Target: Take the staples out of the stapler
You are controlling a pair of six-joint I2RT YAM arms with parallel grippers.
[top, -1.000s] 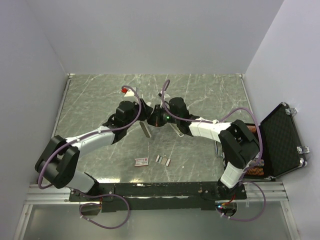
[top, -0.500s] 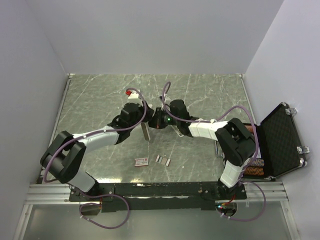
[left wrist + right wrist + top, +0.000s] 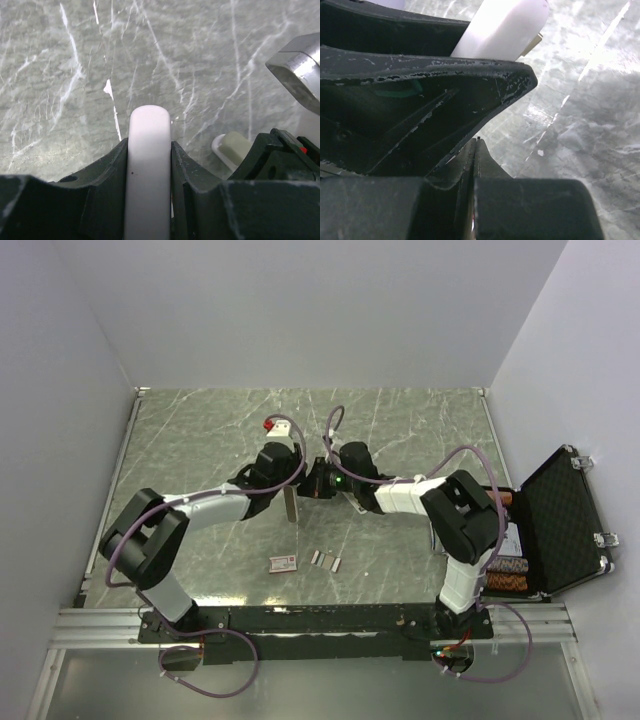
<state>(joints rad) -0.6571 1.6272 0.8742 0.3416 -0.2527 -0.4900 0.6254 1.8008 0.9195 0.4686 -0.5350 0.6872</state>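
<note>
My left gripper [image 3: 290, 480] is shut on the stapler [image 3: 291, 504] above the middle of the table. In the left wrist view its black fingers [image 3: 112, 170] clamp the stapler's pale underside bar [image 3: 149, 160], and a pale rounded end [image 3: 235, 147] and a silver metal part [image 3: 300, 75] show to the right. My right gripper [image 3: 313, 483] sits close against the left one. In the right wrist view its fingertips [image 3: 476, 146] are pressed together with only a tiny dark speck between them. Three short silver staple strips [image 3: 324, 559] lie on the table nearer the arms.
A small red-and-white flat box [image 3: 283, 562] lies just left of the staple strips. An open black case [image 3: 562, 525] stands at the table's right edge. Grey walls enclose the marbled table [image 3: 420, 430] on three sides.
My left arm has brought the stapler lower, still close to the right gripper. The stapler's pale part now hangs straight down. The right gripper has shifted slightly down.
</note>
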